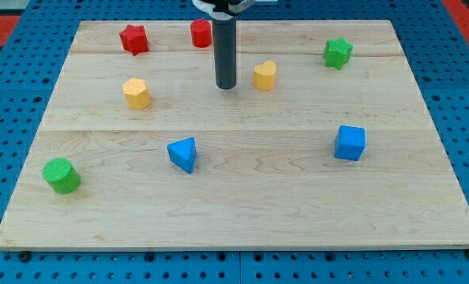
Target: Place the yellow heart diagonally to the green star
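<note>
The yellow heart [264,76] lies on the wooden board [242,205] in the upper middle. The green star [337,53] sits up and to the right of it, near the view's top right. My tip [226,85] rests on the board just left of the yellow heart, with a small gap between them. The rod rises straight up from there to the view's top edge.
A red star [133,39] and a red cylinder [201,33] lie at the top left. A yellow hexagon [136,93] is at the left, a green cylinder [61,175] at the bottom left, a blue triangle [183,153] below centre, a blue cube [350,143] at the right.
</note>
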`<act>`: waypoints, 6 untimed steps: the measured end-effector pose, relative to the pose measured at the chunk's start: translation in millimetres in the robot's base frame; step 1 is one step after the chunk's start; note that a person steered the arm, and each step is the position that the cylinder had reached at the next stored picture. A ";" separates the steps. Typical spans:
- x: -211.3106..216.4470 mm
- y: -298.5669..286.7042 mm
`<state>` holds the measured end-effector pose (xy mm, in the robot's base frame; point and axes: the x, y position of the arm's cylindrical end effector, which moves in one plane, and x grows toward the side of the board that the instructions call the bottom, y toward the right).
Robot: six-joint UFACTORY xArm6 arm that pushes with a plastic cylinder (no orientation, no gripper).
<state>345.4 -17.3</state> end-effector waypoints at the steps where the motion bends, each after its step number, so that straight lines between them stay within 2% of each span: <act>1: -9.8 12.8; 3: -17.5 62.3; 5: -43.9 77.3; 6: -39.4 97.8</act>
